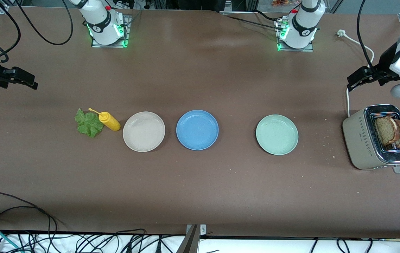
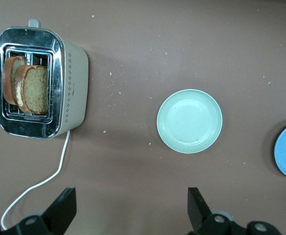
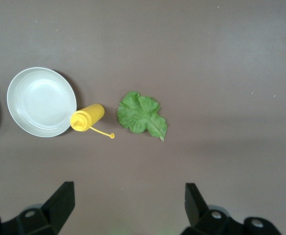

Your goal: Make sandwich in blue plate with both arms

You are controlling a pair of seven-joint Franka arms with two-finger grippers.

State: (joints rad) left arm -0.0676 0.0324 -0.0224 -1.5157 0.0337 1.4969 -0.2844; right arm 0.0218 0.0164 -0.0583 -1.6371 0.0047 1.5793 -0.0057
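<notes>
From the front, three round shallow plates line the matte brown table point(image 1: 200, 186): a beige plate point(image 1: 144, 131) toward the right arm's end, the blue plate point(image 1: 197, 129) beside it, smooth and bare with a low raised rim, and a pale green plate point(image 1: 277, 134) toward the left arm's end. Beside the beige plate lies a glossy yellow squeeze bottle point(image 1: 109, 121) on its side, touching a ruffled green lettuce leaf point(image 1: 88, 123). At the left arm's end stands a boxy cream toaster point(image 1: 361, 140) with a chrome top, two grainy brown bread slices point(image 1: 391, 131) poking out of its slots. The right gripper point(image 1: 27, 82) hangs over bare table, the left gripper point(image 1: 356, 81) near the toaster.

Left wrist view now: the left gripper's fingers point(image 2: 62, 210) are spread wide, holding nothing, with the green plate and the toaster well clear of them and the toaster's white cord point(image 2: 45, 181) curling near one tip.

Right wrist view: the right gripper's fingers point(image 3: 59, 200) are released too, empty, the leaf and bottle well apart from the tips.
</notes>
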